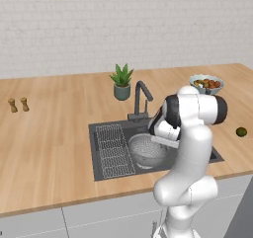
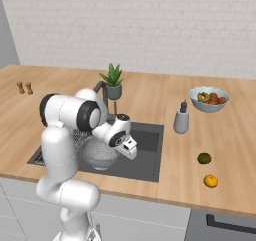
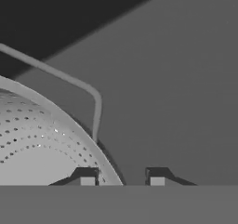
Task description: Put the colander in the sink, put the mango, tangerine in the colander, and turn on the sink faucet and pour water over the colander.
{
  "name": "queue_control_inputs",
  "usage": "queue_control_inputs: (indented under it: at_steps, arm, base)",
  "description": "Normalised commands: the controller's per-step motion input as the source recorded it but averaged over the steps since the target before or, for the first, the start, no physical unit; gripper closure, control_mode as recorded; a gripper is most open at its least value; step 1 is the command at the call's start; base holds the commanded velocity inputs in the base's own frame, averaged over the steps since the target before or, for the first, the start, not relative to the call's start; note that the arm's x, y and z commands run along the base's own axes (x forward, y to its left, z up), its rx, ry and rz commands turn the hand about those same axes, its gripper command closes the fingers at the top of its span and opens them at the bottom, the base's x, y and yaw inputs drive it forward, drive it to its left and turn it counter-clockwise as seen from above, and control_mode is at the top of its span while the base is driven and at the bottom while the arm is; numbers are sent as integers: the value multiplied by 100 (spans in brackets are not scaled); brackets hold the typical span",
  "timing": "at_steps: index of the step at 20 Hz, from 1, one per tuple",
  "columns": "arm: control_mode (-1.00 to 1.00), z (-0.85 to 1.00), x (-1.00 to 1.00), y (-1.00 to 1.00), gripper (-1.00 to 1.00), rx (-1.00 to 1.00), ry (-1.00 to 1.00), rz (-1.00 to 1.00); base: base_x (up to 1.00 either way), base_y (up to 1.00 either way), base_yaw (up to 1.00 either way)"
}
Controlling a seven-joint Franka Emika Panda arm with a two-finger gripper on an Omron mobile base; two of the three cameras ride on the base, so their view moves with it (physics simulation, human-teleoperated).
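A white robot arm reaches down into the dark grey sink (image 1: pixel 101 169) of a wooden kitchen counter (image 1: pixel 49 143), where the silver perforated colander (image 1: pixel 146 149) sits inside the basin beside the wire grid rack (image 1: pixel 113 150). In the hand view, the gripper (image 3: pixel 122 180) straddles the colander's rim (image 3: pixel 79 130), one fingertip over the bowl's inside and the other outside it, jaws narrowly parted; whether they actually pinch the rim cannot be told. One thin loop handle (image 3: pixel 88 90) juts from the rim toward the sink floor. The dark faucet (image 1: pixel 141 99) stands behind the basin, next to a small potted plant (image 1: pixel 121 82). On the counter to the right of the sink, the dark green mango (image 2: pixel 204 158) and the orange tangerine (image 2: pixel 210 181) lie near each other, with a fruit bowl (image 2: pixel 209 99) and a soap dispenser (image 2: pixel 181 119) farther back
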Motion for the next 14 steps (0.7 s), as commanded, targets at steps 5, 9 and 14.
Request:
queue_control_inputs:
  at_steps: [5, 9, 14]
  arm:
    - [-100, 21, -9, 0, -100, 0, -6, 0]
    - [-100, 42, -12, -11, -100, 0, -1, 0]
    - [-100, 54, -18, -23, -100, 0, 0, -4]
  base:
    - [0, 0, 0]
    - [0, 0, 0]
    - [0, 0, 0]
